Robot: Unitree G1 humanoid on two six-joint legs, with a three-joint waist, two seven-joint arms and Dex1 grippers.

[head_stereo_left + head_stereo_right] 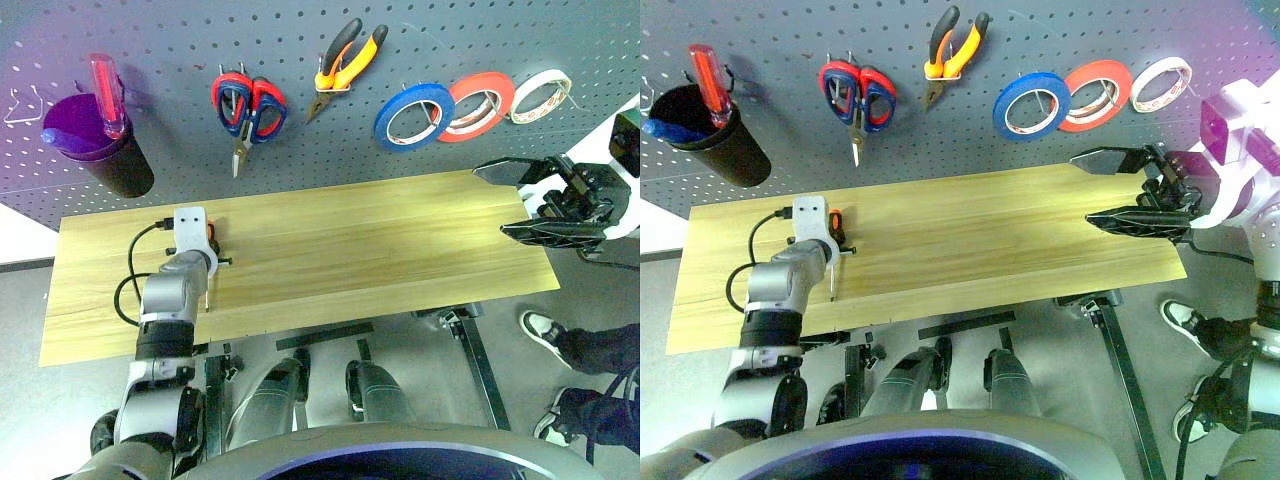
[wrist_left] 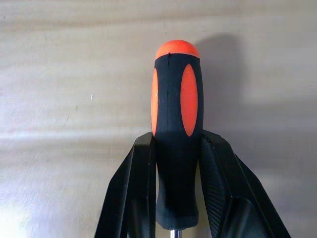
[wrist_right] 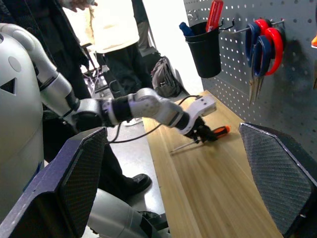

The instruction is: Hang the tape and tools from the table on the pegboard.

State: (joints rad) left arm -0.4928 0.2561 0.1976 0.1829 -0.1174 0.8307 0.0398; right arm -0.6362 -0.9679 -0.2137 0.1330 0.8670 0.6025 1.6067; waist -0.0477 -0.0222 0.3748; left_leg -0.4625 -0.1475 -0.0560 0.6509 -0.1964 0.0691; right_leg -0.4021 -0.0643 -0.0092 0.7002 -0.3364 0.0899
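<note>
The left gripper [image 2: 178, 198] is clamped on the black lower part of the screwdriver [image 2: 176, 129] handle, at the left of the table [image 1: 400, 250] in the head views. The orange cap sticks out past the fingertips and the thin shaft trails back toward the table's near edge. The right gripper [image 1: 1130, 190] hangs at the right of the frame with its fingers spread wide, holding nothing.

On the pegboard [image 1: 300, 30] across the top of the frame hang the scissors [image 1: 247, 105], the pliers [image 1: 340, 65] and the blue tape [image 1: 412, 115], so the screwdriver looks like the last piece to go up.

The grip sits low on a smooth, rounded handle, so the tool could pivot or slide between the fingers as the arm swings up. The long shaft may catch the table edge on the lift. If the handle turns in the grip, it may miss the holder and drop.
</note>
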